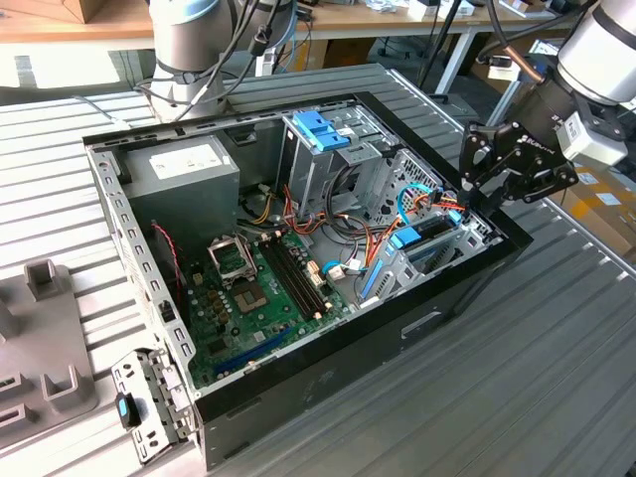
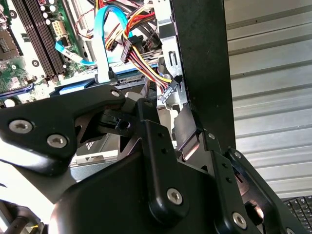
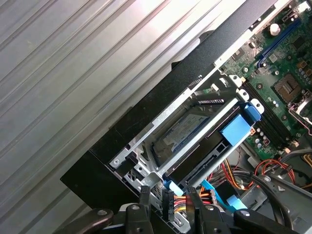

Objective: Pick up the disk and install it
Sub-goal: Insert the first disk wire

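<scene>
Presently, item one: an open computer case, black-walled, lying on a ribbed metal table. Inside, toward the exterior view's left, a grey power supply box with a white sticker; nearer the middle, a green motherboard with its memory slots; at the far side, a metal drive cage with a blue plastic handle.

Item two: the disk. In the first wrist view it lies flat inside the drive bay at the corner of the case, under a metal bar, with a blue plastic tab beside it. Its label is partly seen. In the exterior view that bay sits at the case's right end, marked by a blue piece.

Item three: the gripper, black, at the exterior view's right, over the right end of the case just beside the bay. Its fingers are partly open; nothing is seen held in it. In the second wrist view its black linkage stands close to a bundle of red, yellow and black wires and a light blue flat cable.

Item four: grey moulded holders on the table at the exterior view's left.
</scene>
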You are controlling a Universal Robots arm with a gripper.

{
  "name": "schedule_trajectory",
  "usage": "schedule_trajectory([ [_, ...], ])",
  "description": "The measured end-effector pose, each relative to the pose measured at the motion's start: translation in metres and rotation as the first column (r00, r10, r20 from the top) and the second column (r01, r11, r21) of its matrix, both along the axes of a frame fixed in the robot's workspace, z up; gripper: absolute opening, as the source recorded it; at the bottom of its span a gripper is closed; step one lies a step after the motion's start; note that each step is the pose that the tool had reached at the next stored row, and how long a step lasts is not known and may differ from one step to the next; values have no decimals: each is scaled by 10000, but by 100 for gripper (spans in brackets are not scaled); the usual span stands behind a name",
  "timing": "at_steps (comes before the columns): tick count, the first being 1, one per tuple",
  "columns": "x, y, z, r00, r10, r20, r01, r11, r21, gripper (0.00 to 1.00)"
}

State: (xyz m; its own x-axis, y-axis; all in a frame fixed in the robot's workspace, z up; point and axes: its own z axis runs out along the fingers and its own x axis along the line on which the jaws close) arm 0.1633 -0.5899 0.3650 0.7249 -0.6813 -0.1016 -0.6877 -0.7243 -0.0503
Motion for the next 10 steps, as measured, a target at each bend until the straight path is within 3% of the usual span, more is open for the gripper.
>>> schedule_trajectory([
  [10,17,5,-24,9999,-104,0,104,9999,0,42],
])
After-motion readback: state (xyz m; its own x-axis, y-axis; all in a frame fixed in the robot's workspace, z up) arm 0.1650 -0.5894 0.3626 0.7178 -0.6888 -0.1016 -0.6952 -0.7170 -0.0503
